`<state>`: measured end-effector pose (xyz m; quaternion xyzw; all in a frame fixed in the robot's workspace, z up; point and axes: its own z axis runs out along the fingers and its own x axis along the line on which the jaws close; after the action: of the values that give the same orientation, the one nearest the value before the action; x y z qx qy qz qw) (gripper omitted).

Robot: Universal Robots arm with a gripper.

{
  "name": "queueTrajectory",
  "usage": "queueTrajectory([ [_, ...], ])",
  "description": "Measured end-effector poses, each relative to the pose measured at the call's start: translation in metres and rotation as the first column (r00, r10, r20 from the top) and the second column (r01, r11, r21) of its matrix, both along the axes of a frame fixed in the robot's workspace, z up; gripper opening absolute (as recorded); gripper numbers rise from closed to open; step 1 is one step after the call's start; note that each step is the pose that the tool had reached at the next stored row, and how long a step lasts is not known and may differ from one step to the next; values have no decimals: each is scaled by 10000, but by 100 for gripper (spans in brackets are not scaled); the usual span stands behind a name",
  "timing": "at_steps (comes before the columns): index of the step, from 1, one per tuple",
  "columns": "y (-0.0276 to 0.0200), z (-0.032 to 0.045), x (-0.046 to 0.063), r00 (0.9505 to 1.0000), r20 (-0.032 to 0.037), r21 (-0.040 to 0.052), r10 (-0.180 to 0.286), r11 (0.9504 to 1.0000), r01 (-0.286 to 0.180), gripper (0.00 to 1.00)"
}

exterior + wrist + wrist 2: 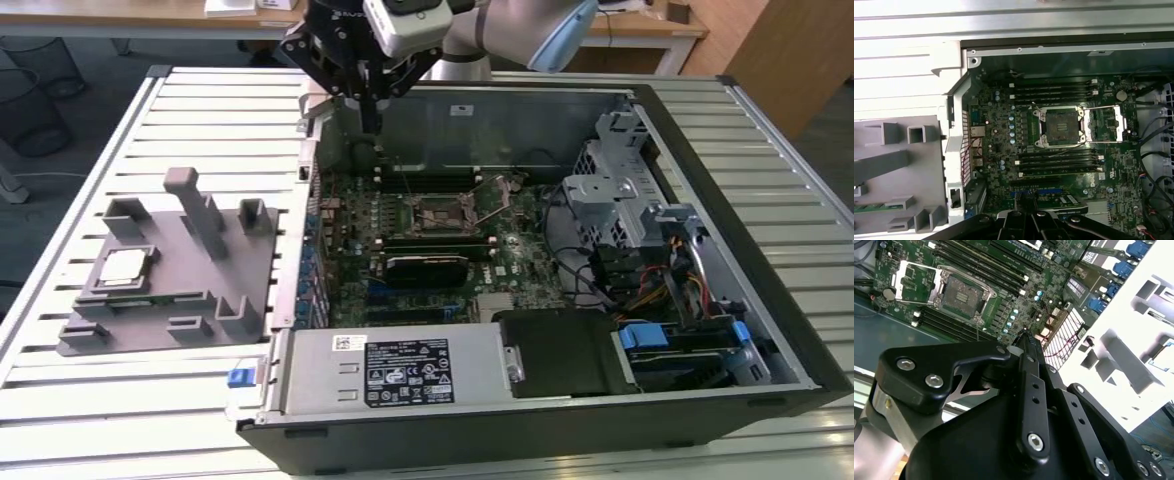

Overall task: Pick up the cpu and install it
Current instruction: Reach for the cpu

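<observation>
The open computer case (547,125) is seen lying on the slatted table (200,110), with the grey fixture (160,300) just beside it at the exterior view's left. The gripper (367,118) is held above the inside of the case, jaws seemingly pressed together on nothing. The socket (441,213) is seen uncovered and the cpu (123,266) resting on the fixture, well apart from the gripper; if grasped off-centre, the chip could be tilted and the socket's contacts bent.
</observation>
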<state>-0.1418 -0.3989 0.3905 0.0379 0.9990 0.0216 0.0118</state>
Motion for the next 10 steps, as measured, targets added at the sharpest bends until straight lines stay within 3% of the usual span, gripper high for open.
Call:
queueTrajectory([
  [10, 0, -7, -43, 10000, -6, 1, 0, 10000, 0, 11],
])
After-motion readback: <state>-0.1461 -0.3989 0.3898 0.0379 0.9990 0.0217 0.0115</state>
